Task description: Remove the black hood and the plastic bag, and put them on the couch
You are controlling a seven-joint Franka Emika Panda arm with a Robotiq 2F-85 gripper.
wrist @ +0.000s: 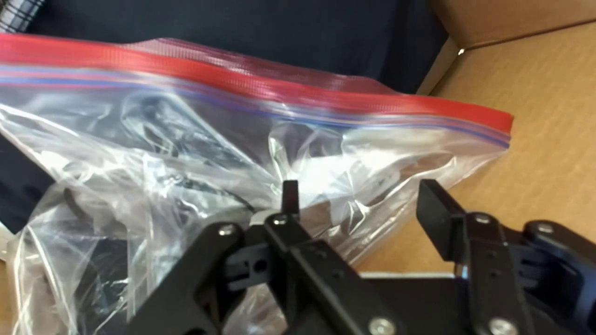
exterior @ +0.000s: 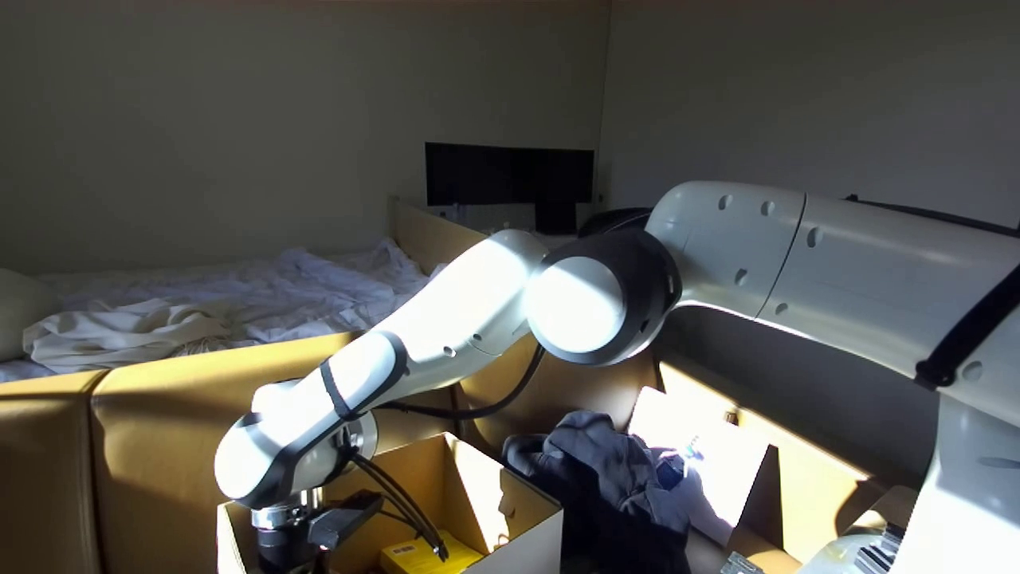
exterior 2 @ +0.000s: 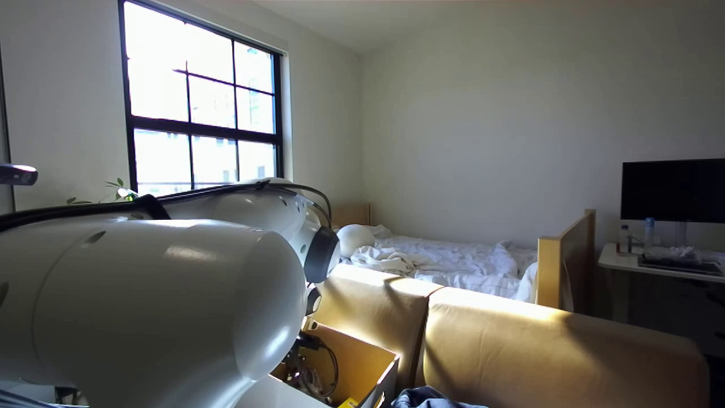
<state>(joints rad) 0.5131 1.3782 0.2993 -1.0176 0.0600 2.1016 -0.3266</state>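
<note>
I have my claw (wrist: pixel 358 204) wide over the crinkly, clear plastic bag (wrist: pixel 223 149) in the cardboard box (exterior: pixel 478 486). In an exterior view, the lumpy black hood (exterior: pixel 594 478) lies at the box's three o'clock.

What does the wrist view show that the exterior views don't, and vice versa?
Only the wrist view shows the red strip of the plastic bag and, at a corner, a checkered item.

Only the exterior views show the couch, white bedding, screen and yellow packet, plus, in an exterior view, the window.

Shared: the cardboard box, and the hand, open in the wrist view and partly visible in an exterior view.
</note>
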